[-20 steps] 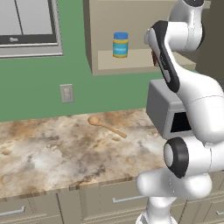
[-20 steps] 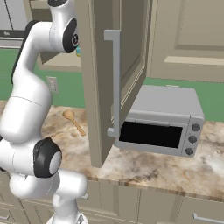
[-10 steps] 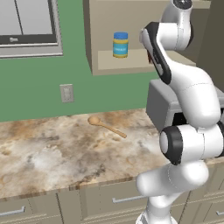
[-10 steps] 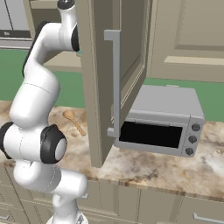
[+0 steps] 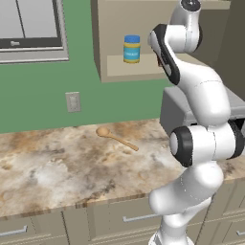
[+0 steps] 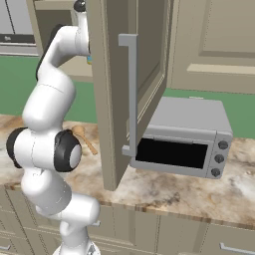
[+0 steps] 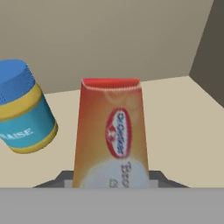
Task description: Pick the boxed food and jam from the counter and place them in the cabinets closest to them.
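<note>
Pincer (image 7: 111,186) clamped on the boxed food (image 7: 110,131), holding it over the cabinet shelf (image 7: 175,127) for placement, beside the blue-lidded jar (image 7: 22,109).

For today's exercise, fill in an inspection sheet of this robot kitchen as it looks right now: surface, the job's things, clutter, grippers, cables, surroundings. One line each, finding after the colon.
Surface: marbled counter, with a wooden spoon lying on it.
Job's things: boxed food held over the pale shelf inside the open cabinet; jam nothing seen.
Clutter: blue-lidded jar on that shelf, beside the box.
Grippers: gripper shut on the boxed food, fingers showing on either side of it.
Cables: nothing seen.
Surroundings: toaster oven on the counter, open cabinet door, wall outlet, window.
</note>
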